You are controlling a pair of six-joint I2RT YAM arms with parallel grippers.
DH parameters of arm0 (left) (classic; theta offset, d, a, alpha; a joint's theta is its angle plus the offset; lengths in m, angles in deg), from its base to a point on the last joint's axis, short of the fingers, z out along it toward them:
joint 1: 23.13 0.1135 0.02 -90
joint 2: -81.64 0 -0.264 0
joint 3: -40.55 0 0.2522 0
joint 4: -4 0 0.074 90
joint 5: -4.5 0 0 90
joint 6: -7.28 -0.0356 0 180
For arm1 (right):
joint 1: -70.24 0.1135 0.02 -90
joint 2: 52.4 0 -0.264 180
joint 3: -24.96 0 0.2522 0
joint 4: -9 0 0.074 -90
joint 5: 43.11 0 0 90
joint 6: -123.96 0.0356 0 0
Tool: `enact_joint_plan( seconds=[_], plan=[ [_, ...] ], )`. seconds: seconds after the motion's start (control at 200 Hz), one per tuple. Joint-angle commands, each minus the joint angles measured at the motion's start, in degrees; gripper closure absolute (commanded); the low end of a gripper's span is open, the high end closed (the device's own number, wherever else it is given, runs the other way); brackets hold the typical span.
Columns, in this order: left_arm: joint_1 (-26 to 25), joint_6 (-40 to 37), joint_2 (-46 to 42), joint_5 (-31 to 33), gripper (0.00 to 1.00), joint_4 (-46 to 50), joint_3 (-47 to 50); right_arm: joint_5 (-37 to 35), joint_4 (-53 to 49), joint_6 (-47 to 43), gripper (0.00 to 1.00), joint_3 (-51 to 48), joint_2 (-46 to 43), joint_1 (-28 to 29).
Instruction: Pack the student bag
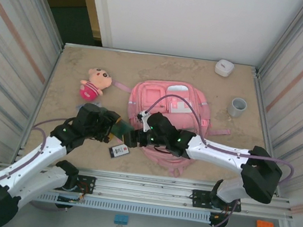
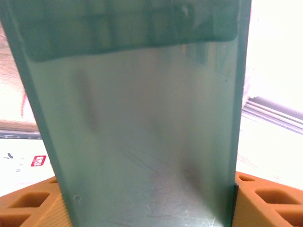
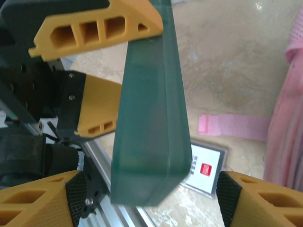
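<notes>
The student bag (image 1: pixel 166 107), a big pink backpack, lies flat in the middle of the table; its edge (image 3: pixel 286 132) and a strap (image 3: pixel 236 126) appear in the right wrist view. Just left of it, my left gripper (image 1: pixel 113 126) is shut on a dark green translucent box (image 1: pixel 120 127), held above the table. That box (image 2: pixel 142 132) stands between my orange left fingers (image 2: pixel 28 203). My right gripper (image 1: pixel 131 138) faces it from the bag side, open. The free end of the box (image 3: pixel 147 123) hangs between the right gripper's (image 3: pixel 147 198) fingers with gaps on both sides.
A white card with a red mark (image 1: pixel 119 150) lies on the table under the box. A plush doll (image 1: pixel 95 83) sits at the back left, a small white case (image 1: pixel 224 67) at the back right, a grey cup (image 1: pixel 237 107) right of the bag. The front rail (image 1: pixel 147 183) runs close below.
</notes>
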State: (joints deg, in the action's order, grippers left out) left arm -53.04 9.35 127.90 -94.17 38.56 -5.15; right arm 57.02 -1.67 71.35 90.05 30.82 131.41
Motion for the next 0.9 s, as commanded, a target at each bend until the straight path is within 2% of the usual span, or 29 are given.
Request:
enact_joint_plan(
  seconds=[0.0,0.291,0.411,0.491,0.551,0.631,0.742,0.837,0.892],
  plan=[
    [-0.9,2.4,-1.6,-1.0,0.4,-3.5,1.2,-0.7,4.0,-1.2,0.28,2.9,1.7,0.5],
    [-2.6,3.6,-1.5,-0.6,0.37,-6.1,2.3,-1.8,5.0,-0.6,0.64,2.0,1.1,0.4],
    [-2.6,3.0,-0.9,-0.3,0.27,-6.0,2.3,-2.5,4.7,0.4,0.76,0.3,-1.8,-0.4],
    [-2.6,0.9,-0.4,0.5,0.17,-5.3,1.6,-2.8,4.1,2.0,0.77,-1.6,-4.5,-1.8],
    [-3.2,-3.4,0.3,3.0,0.09,-2.4,-0.8,-3.0,2.7,3.5,0.78,-3.1,-7.2,-3.4],
    [-5.1,-11.2,1.7,8.5,0.05,3.9,-5.3,-2.4,0.5,5.3,0.78,-5.4,-11.7,-6.6],
    [-8.2,-22.7,4.3,14.8,0.05,6.9,-9.2,1.3,-3.8,6.6,0.77,-7.8,-18.9,-13.2],
    [-11.2,-32.2,6.6,20.2,0.06,6.5,-10.8,7.0,-9.4,7.4,0.77,-8.3,-24.4,-21.9],
    [-14.0,-40.8,7.7,25.2,0.09,4.6,-11.1,10.6,-12.2,7.4,0.76,-8.5,-27.5,-27.4]
  ],
)
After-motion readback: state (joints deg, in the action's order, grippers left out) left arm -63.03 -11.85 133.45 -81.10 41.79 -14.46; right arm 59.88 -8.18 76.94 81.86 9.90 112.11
